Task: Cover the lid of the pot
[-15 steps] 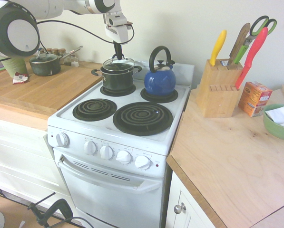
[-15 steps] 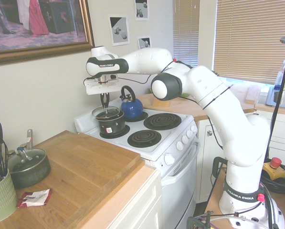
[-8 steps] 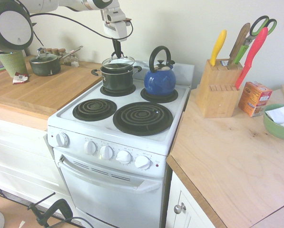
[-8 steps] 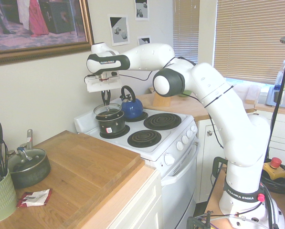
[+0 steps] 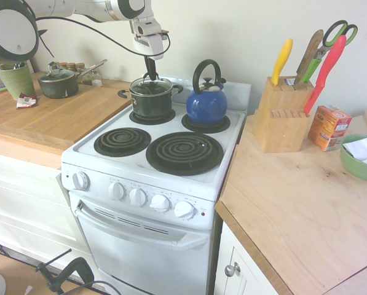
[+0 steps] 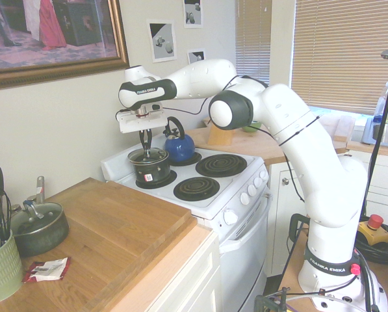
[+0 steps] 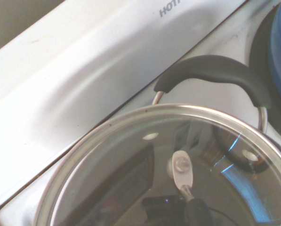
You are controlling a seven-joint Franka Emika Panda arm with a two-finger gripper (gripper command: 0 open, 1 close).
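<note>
In the first exterior view, the gripper [image 5: 151, 75] comes down from the upper left of the frame, and it is clenched on the black handle of the lid [image 5: 150, 84]. The lid sits level on the pot [image 5: 150, 100], which stands on the rear left burner of the white stove [image 5: 165, 184], left of center. Just right of the pot is the blue kettle [image 5: 206, 101]. No writing is readable here.

In the second exterior view, the gripper [image 6: 145, 144] is left of center, and the lid [image 6: 148, 155] lies on the pot [image 6: 150, 169]. The words "FRANKA EMIKA" stand on the arm [image 6: 271, 123].

In the wrist view, the glass lid [image 7: 145, 160] fills the lower half. One curved black side handle of the pot [image 7: 215, 73] shows at the upper right. On the stove back panel [image 7: 84, 70], at the top, the letters "HOT" are partly readable.
</note>
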